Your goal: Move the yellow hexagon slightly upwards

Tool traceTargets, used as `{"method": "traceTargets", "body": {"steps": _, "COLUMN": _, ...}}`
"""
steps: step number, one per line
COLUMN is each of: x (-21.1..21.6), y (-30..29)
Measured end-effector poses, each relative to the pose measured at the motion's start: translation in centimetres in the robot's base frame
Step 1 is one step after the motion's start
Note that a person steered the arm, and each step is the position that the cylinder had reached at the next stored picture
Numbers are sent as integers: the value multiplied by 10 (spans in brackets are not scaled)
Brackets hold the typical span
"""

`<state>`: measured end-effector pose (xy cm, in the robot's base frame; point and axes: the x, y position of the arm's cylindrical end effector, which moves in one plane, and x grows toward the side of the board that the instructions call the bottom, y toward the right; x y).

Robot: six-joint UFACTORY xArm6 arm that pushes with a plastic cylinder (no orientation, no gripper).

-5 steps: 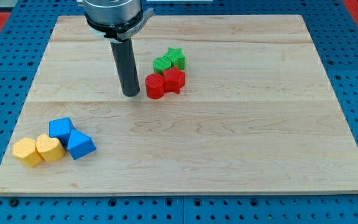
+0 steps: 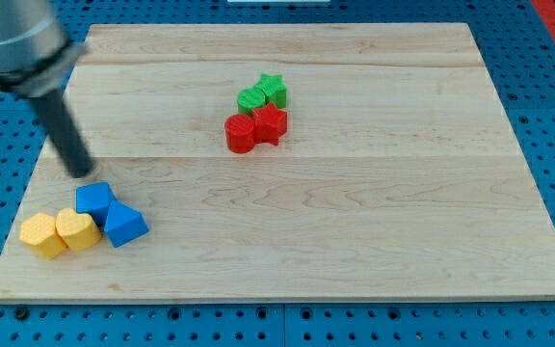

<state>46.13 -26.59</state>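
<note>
The yellow hexagon [image 2: 41, 234] lies at the board's lower left, touching a yellow heart-shaped block [image 2: 76, 229] on its right. My tip [image 2: 82, 172] is on the board above and a little right of them, just above a blue block [image 2: 93, 200]. The rod is motion-blurred. The tip touches no block.
A second blue block [image 2: 124, 225] sits right of the yellow heart. Near the board's top middle are a green star [image 2: 273, 90], a green block [image 2: 252, 98], a red star-like block [image 2: 271, 123] and a red cylinder [image 2: 241, 133]. The wooden board [image 2: 355, 222] lies on a blue pegboard.
My tip has swept from beside the red cylinder leftward and slightly down, to just above the blue blocks. No block has moved.
</note>
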Motion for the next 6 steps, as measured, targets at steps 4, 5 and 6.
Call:
{"method": "traceTargets", "body": {"steps": 4, "x": 124, "y": -38}}
{"method": "traceTargets", "body": {"steps": 5, "x": 152, "y": -11}}
{"method": "traceTargets", "body": {"steps": 6, "x": 152, "y": 21}}
